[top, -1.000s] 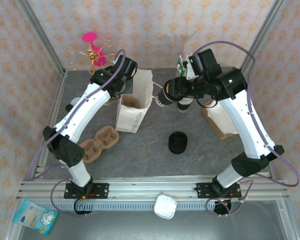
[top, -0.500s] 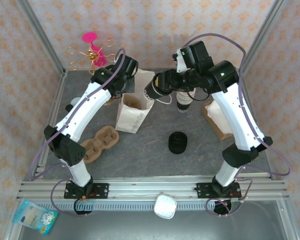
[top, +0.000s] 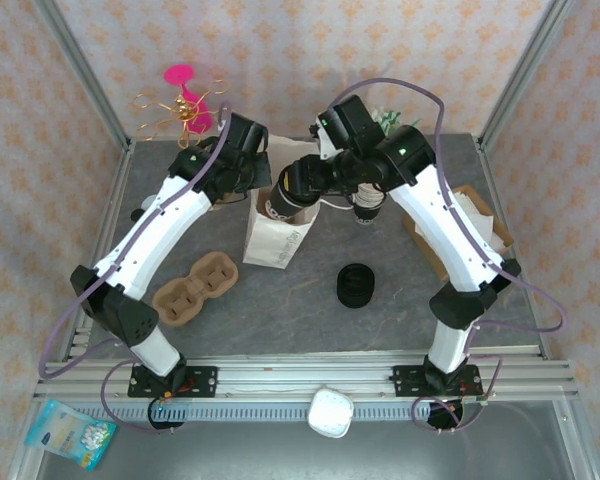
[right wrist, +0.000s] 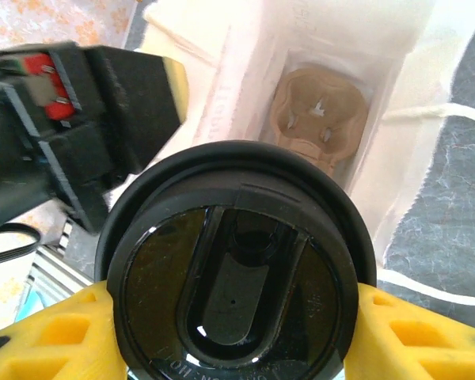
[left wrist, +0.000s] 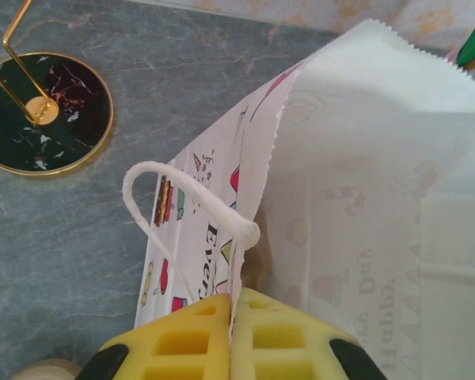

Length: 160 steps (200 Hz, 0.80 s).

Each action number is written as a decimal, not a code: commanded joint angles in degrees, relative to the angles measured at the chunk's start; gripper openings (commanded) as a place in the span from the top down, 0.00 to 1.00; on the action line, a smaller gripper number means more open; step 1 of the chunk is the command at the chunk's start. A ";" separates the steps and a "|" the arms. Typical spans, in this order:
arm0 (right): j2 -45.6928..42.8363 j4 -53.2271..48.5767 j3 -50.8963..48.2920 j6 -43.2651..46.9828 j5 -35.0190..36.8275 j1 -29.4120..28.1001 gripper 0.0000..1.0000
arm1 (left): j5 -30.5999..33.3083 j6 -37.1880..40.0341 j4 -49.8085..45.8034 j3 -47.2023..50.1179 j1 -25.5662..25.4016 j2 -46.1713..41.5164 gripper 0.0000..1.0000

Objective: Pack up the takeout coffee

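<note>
Swung leftward since a second ago, the right gripper (right wrist: 233,326) (half-closed round the lidded coffee cup (right wrist: 231,261)) holds it above the open paper bag (top: 276,236), whose rim the left gripper (left wrist: 233,336) pinches tight. Lowering it into the cardboard carrier (right wrist: 318,111) inside and letting go are judged still to do.

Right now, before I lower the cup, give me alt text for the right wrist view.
The right gripper clamps the black-lidded takeout coffee, lid toward the camera, at the mouth of the open white paper bag. A tan pulp cup carrier lies inside the bag, and the left gripper sits at the bag's rim, upper left.
</note>
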<state>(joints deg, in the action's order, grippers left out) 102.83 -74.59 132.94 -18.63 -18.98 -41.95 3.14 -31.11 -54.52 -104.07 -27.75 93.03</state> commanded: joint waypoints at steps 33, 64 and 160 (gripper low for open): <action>0.79 -0.34 -3.66 -1.89 7.79 -3.53 0.45 | -6.89 -12.04 12.82 11.33 -0.67 -8.47 1.00; 1.20 -0.38 -6.86 -2.46 10.78 -5.46 0.46 | -6.14 -16.05 15.43 16.71 -1.70 -11.93 1.00; 2.90 -0.39 -14.59 -3.97 14.18 -8.92 0.46 | -4.30 -19.59 18.55 23.98 -3.38 -14.96 1.00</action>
<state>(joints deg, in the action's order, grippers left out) 105.27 -74.59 119.72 -21.47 -7.62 -50.61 -2.55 -49.32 -38.68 -80.97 -31.03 80.07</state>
